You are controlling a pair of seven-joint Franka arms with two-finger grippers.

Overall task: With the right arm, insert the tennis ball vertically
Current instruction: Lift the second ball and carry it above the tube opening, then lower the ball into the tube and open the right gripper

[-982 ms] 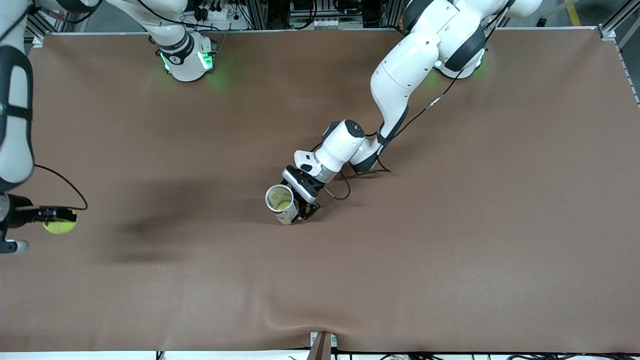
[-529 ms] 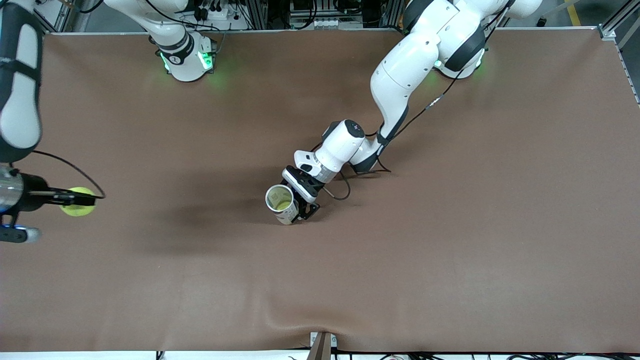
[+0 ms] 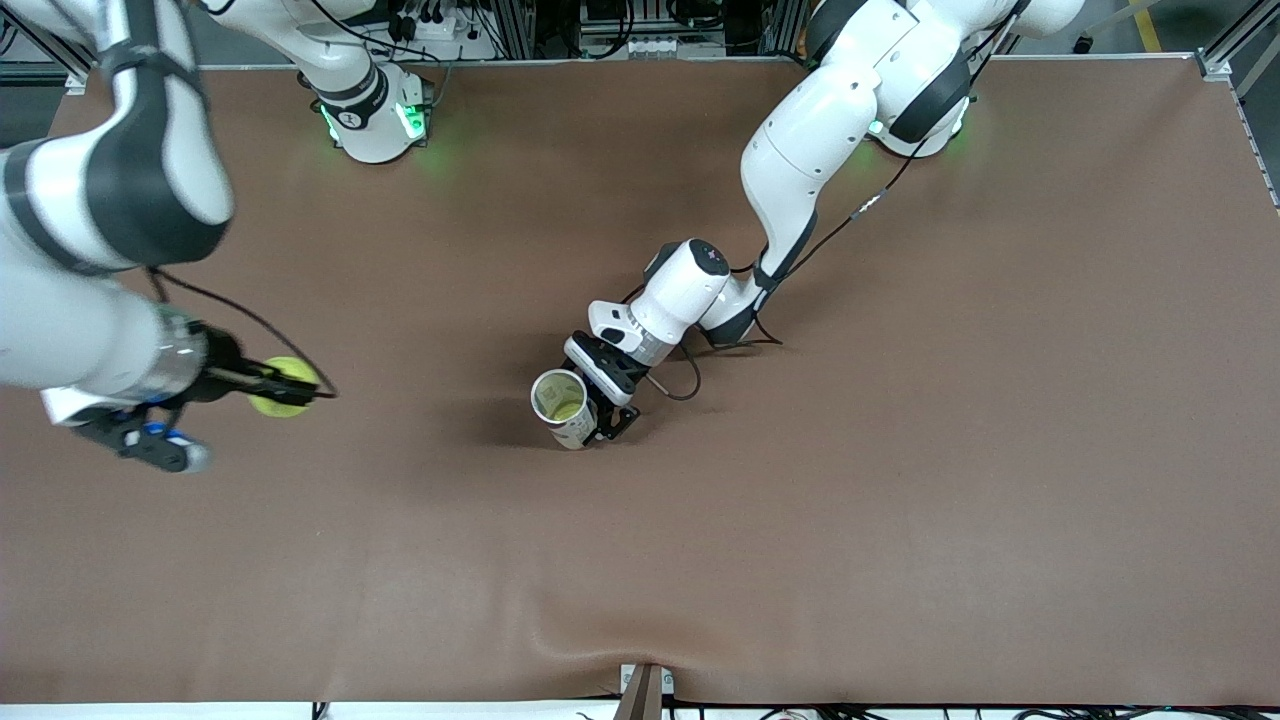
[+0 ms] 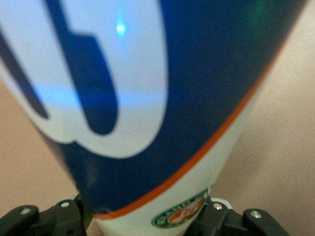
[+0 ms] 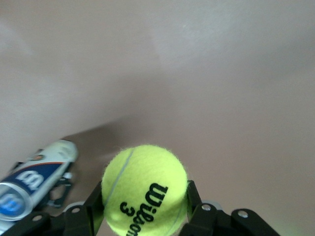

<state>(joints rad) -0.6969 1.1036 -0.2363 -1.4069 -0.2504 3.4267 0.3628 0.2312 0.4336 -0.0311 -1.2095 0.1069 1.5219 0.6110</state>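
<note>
My right gripper is shut on a yellow-green Wilson tennis ball, held in the air over the table toward the right arm's end. The right wrist view shows the ball clamped between both fingers. An open tennis-ball can, white with blue and orange print, is held tilted at the table's middle with something yellow-green inside. My left gripper is shut on the can. The can's wall fills the left wrist view. The can also shows in the right wrist view.
The brown table mat stretches wide around the can. The left arm's forearm and cable lie just beside the can toward the robots' bases. A mount bracket sits at the table's front edge.
My right arm has carried the tennis ball from the table's right-arm end toward the can. The left arm and the can have not moved.
</note>
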